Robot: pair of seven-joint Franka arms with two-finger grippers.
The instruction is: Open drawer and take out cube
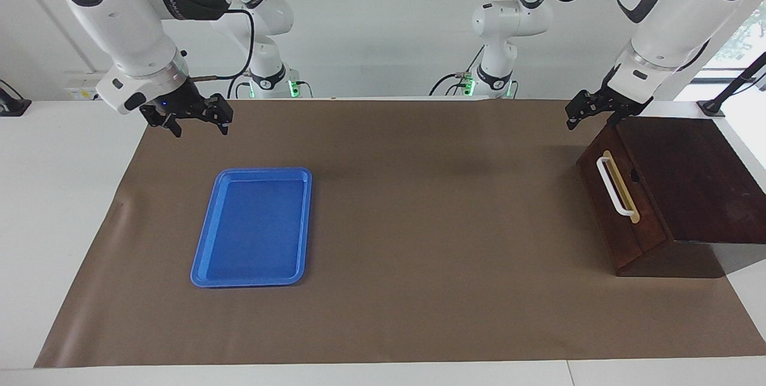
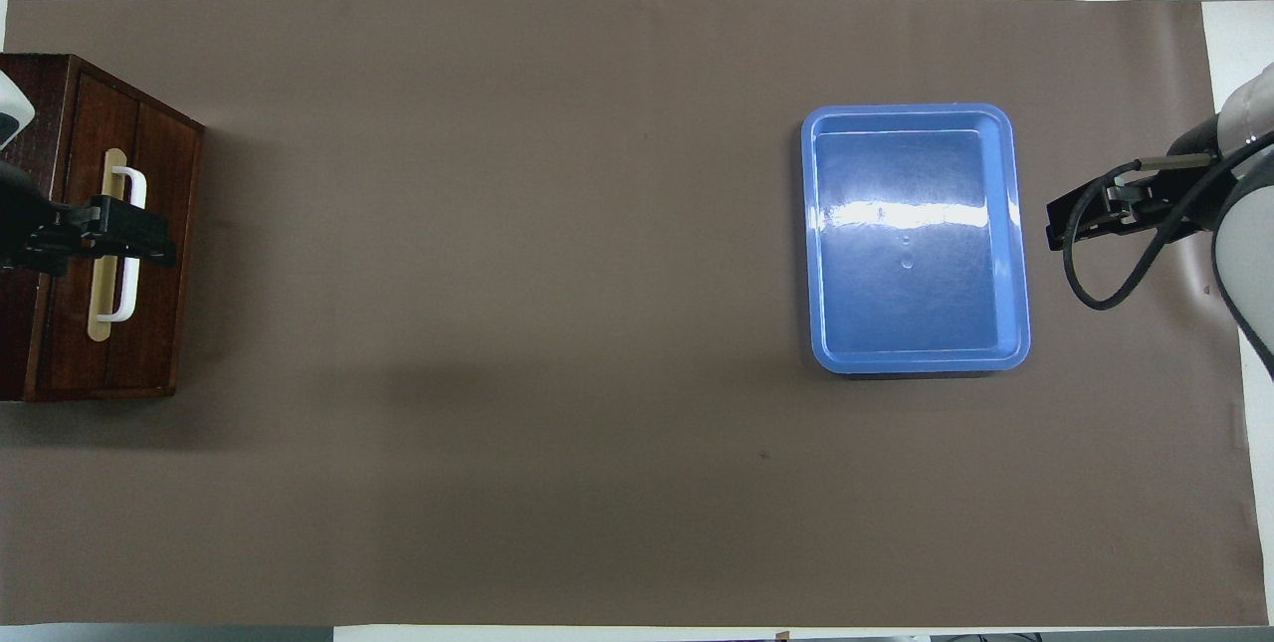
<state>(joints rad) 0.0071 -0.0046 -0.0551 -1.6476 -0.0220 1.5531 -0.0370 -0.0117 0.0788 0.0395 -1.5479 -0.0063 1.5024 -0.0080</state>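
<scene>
The drawer (image 1: 611, 209) sits shut at the counter's left-arm end, the cube presumably hidden inside, so the left pincer (image 1: 589, 112) hovers above its handle (image 1: 616, 185), fingers apart, while the right pincer (image 1: 197, 119) waits, likewise apart.

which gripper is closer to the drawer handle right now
Left. The left gripper hangs above the box, close to the drawer's white handle. The right gripper hangs at the right arm's end of the table, near the blue tray.

A blue tray (image 1: 251, 227) lies on a brown mat (image 1: 419, 254), seemingly empty.
</scene>
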